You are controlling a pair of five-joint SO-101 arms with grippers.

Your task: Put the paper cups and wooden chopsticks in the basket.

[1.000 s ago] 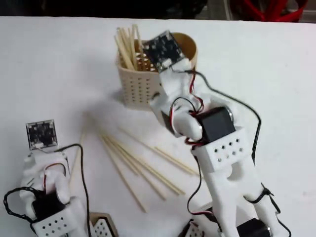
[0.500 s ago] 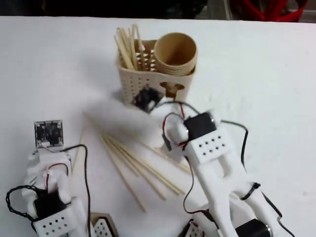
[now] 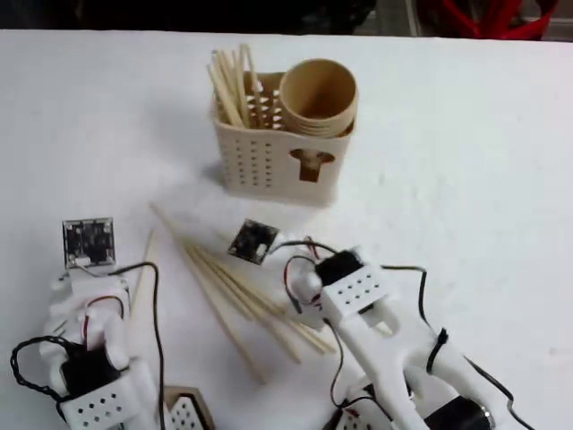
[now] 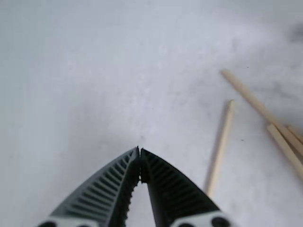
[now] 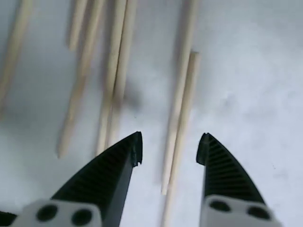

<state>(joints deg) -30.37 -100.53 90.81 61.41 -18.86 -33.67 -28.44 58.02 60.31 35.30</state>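
Several loose chopsticks [image 3: 235,292] left on the table [image 3: 466,179]. My right gripper [image 5: 169,149], back from the basket [image 3: 269,161] a second ago, hangs wide-jawed over them, ready for another pick. Paper cups [image 3: 318,94] are in the basket. Left gripper [image 4: 140,163] closed, idle.

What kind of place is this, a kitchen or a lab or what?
Probably a robotics lab or workbench, not a kitchen. A left arm and a right arm with bare wiring sit at a plain white table, with a staged tidy-up of basket, cups and loose chopsticks.

Gap between basket [image 3: 260,168] and loose chopsticks [image 3: 235,291]
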